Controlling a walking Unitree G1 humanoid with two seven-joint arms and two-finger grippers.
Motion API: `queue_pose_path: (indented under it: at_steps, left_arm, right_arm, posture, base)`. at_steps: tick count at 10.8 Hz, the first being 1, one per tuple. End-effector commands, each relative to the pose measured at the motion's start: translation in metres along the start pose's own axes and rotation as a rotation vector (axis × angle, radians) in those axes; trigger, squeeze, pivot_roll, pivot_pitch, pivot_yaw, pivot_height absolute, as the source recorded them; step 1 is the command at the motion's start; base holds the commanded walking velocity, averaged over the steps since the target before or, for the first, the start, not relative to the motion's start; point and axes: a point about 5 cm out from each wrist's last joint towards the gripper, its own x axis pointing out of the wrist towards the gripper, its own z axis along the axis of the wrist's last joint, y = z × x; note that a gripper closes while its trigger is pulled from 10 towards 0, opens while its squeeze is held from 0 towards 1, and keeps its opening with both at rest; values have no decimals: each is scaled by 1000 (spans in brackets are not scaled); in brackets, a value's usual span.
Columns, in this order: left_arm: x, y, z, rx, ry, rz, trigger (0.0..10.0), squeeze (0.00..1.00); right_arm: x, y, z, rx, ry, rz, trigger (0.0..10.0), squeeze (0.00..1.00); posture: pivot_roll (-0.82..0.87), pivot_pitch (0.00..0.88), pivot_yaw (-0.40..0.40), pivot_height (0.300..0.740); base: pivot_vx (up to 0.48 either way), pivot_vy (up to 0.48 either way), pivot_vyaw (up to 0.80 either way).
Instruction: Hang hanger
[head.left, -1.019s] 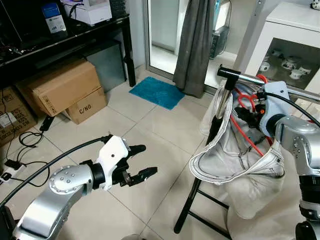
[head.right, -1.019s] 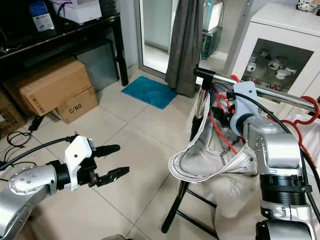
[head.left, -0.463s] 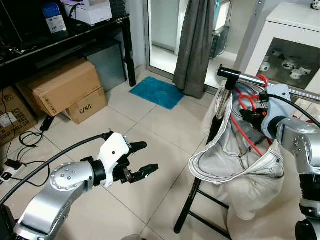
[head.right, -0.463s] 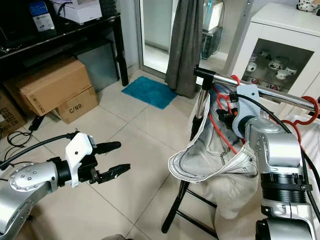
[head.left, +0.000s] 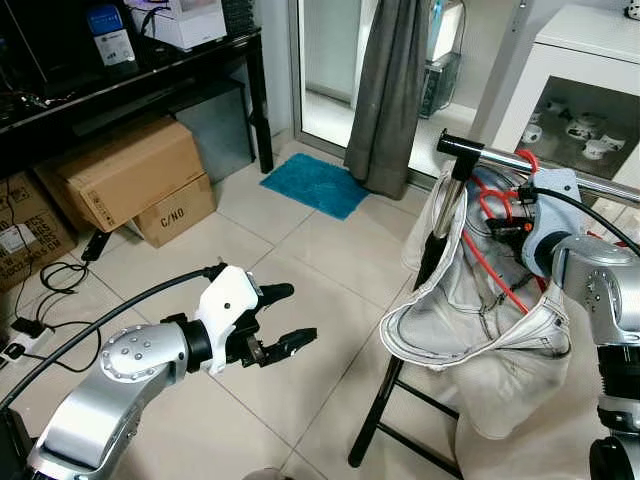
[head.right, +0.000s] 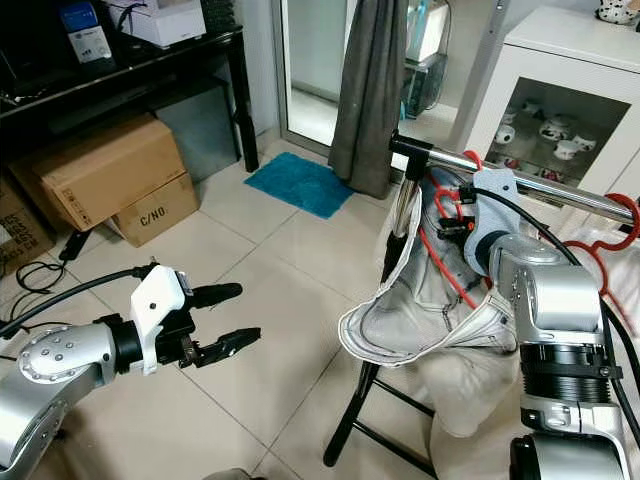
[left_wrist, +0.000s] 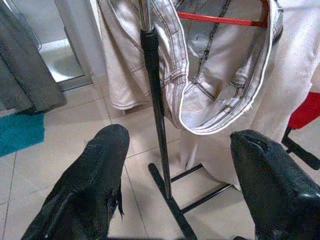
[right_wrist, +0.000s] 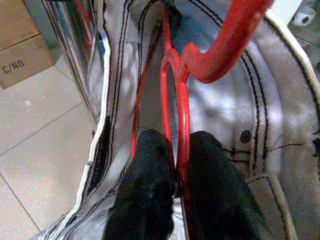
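since a second earlier, my right gripper had barely moved below the silver rail, staying clamped on the red hanger. i saw its two black fingers pinched on the hanger's thin red wire, the hook curving away above them, just under the rail. white trousers draped on the hanger below the rail, hanging beside the black upright post. my left gripper hovered well away from the rail over the tiled floor, fingers spread apart and holding nothing.
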Motion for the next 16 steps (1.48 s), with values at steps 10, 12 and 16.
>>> queue_pose_path:
  at_steps: [10, 12, 16]
  left_arm:
    - [9, 14, 4, 1, -36, 198, 10000, 0]
    - [10, 17, 5, 1, -55, 249, 10000, 0]
    - [13, 10, -4, -41, -49, 271, 10000, 0]
  right_arm:
    - [-12, 11, 14, 2, -163, 16, 0, 0]
    - [-27, 10, 21, 40, -284, -39, 0, 0]
    - [-35, 41, -34, 68, -177, 27, 0, 0]
  posture:
    - [73, 0, 27, 740]
    - [64, 0, 35, 740]
    - [62, 0, 24, 740]
  base:
    - [0, 0, 0]
    - [0, 0, 0]
    - [0, 0, 0]
